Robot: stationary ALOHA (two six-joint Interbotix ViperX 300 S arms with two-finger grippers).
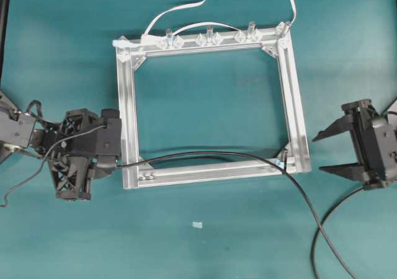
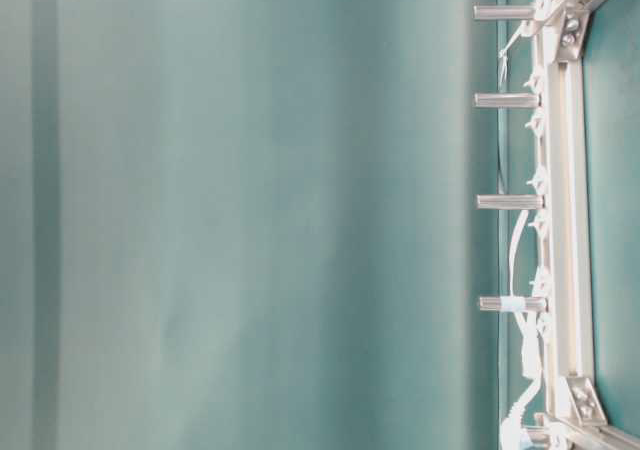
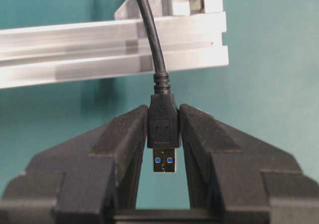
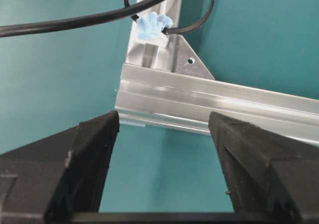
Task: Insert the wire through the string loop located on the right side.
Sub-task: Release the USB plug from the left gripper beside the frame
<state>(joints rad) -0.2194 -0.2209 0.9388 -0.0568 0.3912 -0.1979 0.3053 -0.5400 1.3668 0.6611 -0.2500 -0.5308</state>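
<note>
At the lower left of the overhead view, the left claw (image 3: 163, 134) is clenched on the plug of the wire (image 1: 205, 155), just left of the metal frame (image 1: 129, 105). The wire crosses the frame's bottom bar to the string loop (image 4: 151, 25) at the lower right corner. At the right edge, the right claw (image 1: 324, 152) stands spread, gripping nothing, above the green table (image 1: 62, 43).

Teal table surface (image 1: 62, 31), evenly lit, dark strip at left edge
</note>
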